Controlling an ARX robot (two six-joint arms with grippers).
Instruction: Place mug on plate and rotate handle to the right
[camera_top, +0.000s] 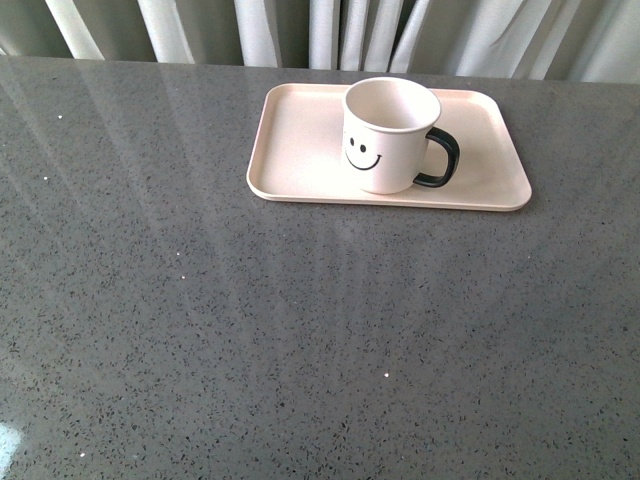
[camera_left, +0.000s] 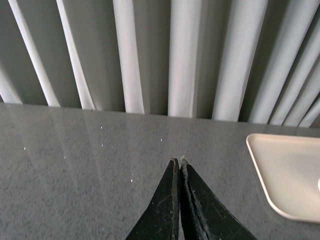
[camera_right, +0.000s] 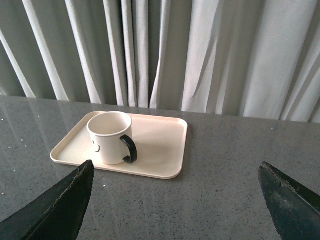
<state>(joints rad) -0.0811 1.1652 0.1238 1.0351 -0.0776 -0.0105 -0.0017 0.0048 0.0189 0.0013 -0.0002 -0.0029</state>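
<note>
Front view: The mug (camera_top: 388, 135) stands upright on the plate (camera_top: 300, 150), roughly mid-tray and clear of the rim on every side. It is white and glossy, with a slightly flared mouth. The black smiley face (camera_top: 363, 155) is turned toward the camera. The handle (camera_top: 443, 158), a glossy black loop, points to the robot's right. The plate is a pale pink-beige rectangle with rounded corners and a low raised rim. It lies flat on the dark grey speckled table (camera_top: 200, 320), and the mug hides part of its far rim. The table is polished enough to reflect the pleated curtain (camera_top: 330, 30) behind it.

Left wrist view: The left gripper (camera_left: 178, 161) is clenched, its two black fingers (camera_left: 165, 205) pressed tip to tip with nothing between them. It hangs over bare table, well apart from the plate (camera_left: 285, 170). Only two rounded corners of the plate show, the rest being cut off at the frame edge. The finger surfaces are matte and lightly scuffed.

Right wrist view: The right gripper (camera_right: 175, 164) is released, jaws spread wide and holding nothing. Only the two dark fingertips (camera_right: 65, 205) enter the frame (the rest is cut off). It is aimed at the near side of the plate (camera_right: 160, 145) without touching it. The mug (camera_right: 109, 137) sits toward one end of the plate, with the handle (camera_right: 130, 148) facing this camera. The printed face is only partly visible around the curve.
</note>
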